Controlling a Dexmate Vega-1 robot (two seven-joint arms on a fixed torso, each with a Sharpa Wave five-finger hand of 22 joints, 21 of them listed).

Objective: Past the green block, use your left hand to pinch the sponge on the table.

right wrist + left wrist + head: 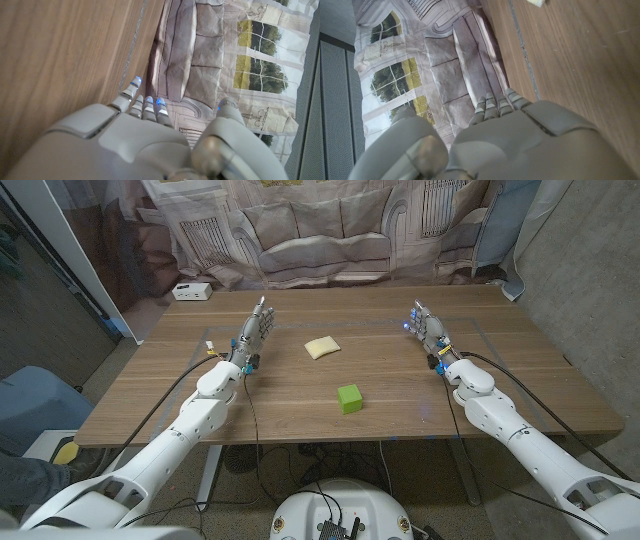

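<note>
A pale yellow sponge (322, 348) lies on the wooden table (380, 370) near its middle, farther from me than the green block (349, 398). A corner of the sponge (536, 2) shows in the left wrist view. My left hand (256, 330) points forward at the table's left, fingers straight and apart, holding nothing, well to the left of the sponge. Its palm side shows in the left wrist view. My right hand (427, 327) points forward at the right with fingers extended and empty. In the right wrist view my right hand (145, 140) shows from its palm side.
A white box (190, 292) sits at the table's far left corner. A printed curtain (330, 230) with a sofa picture hangs behind the table. A blue chair (30, 405) stands off the left side.
</note>
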